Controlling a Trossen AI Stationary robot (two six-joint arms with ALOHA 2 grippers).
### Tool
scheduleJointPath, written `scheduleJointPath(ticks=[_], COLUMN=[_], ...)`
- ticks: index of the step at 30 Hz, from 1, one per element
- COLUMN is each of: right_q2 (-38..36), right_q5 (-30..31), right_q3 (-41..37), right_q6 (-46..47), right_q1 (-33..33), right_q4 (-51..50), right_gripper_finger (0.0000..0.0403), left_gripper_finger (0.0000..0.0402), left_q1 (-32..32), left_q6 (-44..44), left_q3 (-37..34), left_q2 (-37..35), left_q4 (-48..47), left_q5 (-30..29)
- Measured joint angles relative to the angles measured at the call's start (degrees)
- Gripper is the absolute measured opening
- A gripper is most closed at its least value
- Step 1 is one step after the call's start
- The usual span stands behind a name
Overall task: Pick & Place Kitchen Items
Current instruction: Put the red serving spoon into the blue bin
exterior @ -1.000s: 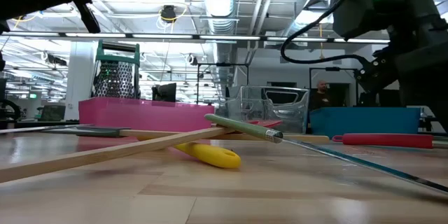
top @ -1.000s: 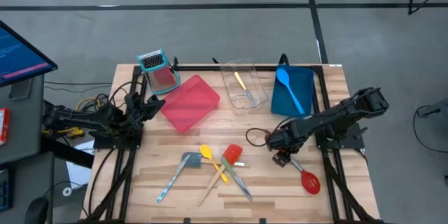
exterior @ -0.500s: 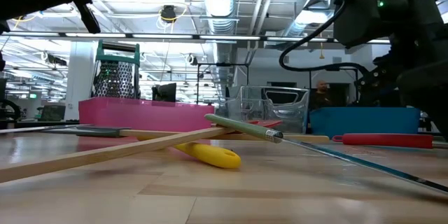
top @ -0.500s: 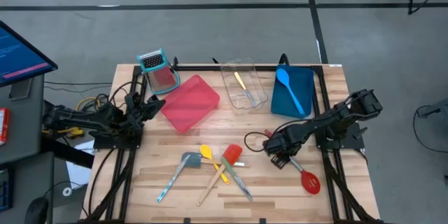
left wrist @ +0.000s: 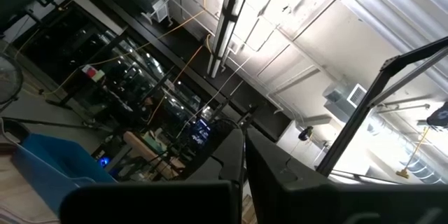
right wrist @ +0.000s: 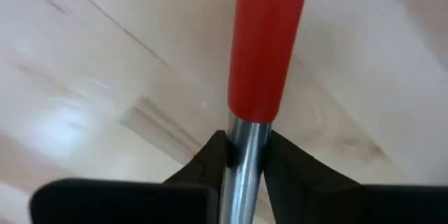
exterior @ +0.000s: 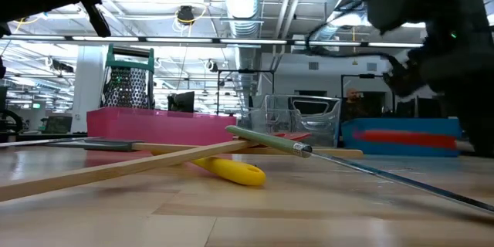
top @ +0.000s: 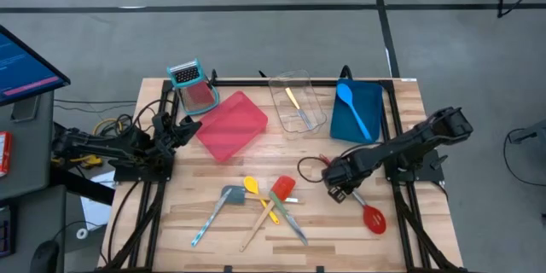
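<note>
Right gripper (top: 339, 189): you have it over the tabletop's right half, toward the front edge, fingers (right wrist: 294, 175) closed on the metal shaft of the red spoon (top: 365, 210). In the low view the spoon's red handle sits level in front of the blue tray, clear of the wood; its round bowl points toward the front right corner.

Left gripper (top: 189, 126): you have it parked at the left edge, near the red tray. Its fingers are closed.

Items loose on the tabletop, front centre, in one crossed cluster:
- yellow spoon (top: 252, 188), bowl toward the middle of the table.
- red wooden-handled spatula (top: 271, 200), its long wooden handle running toward the front edge.
- grey-teal spatula (top: 217, 212), leftmost of the cluster.
- green-handled knife (top: 288, 220), lying across the wooden handle.

Items already in containers along the back edge:
- blue spatula (top: 351, 107), lying in the blue tray (top: 373, 98) near the back right corner.
- yellow-handled knife (top: 294, 102), inside the clear tray (top: 281, 85) at back centre.

Other fixtures: red tray (top: 230, 125), back left of centre; box grater (top: 191, 83) just beside it at the back left.
</note>
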Motion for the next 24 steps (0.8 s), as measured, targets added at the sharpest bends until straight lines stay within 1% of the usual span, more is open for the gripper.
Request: scheduleJointPath(ticks=[5,10,15,19,24], right_q2=[-6.0,-14.0,-22.4,-27.5,-31.7], right_q5=[0.7,3.1,7.7,10.2,11.1], right_q3=[1.4,1.5,1.6,1.6,1.6], right_q6=[0.4,0.0,-3.5,-6.5,-11.9], right_q1=[-0.4,-2.2,-4.4,-6.9,-10.7], right_q4=[-0.1,4.1,11.1,15.6,22.3], right_gripper_finger=[0.007,0.007,0.007,0.0071,0.0071], left_gripper_finger=[0.0002,0.0002,0.0002,0.0002,0.0002], left_q1=[0.0,0.0,0.0,0.0,0.0], left_q6=[0.0,0.0,0.0,0.0,0.0], left_q3=[0.0,0.0,0.0,0.0,0.0], left_q2=[0.0,0.0,0.0,0.0,0.0], left_q4=[0.0,0.0,0.0,0.0,0.1], left_q5=[0.0,0.0,0.0,0.0,0.0])
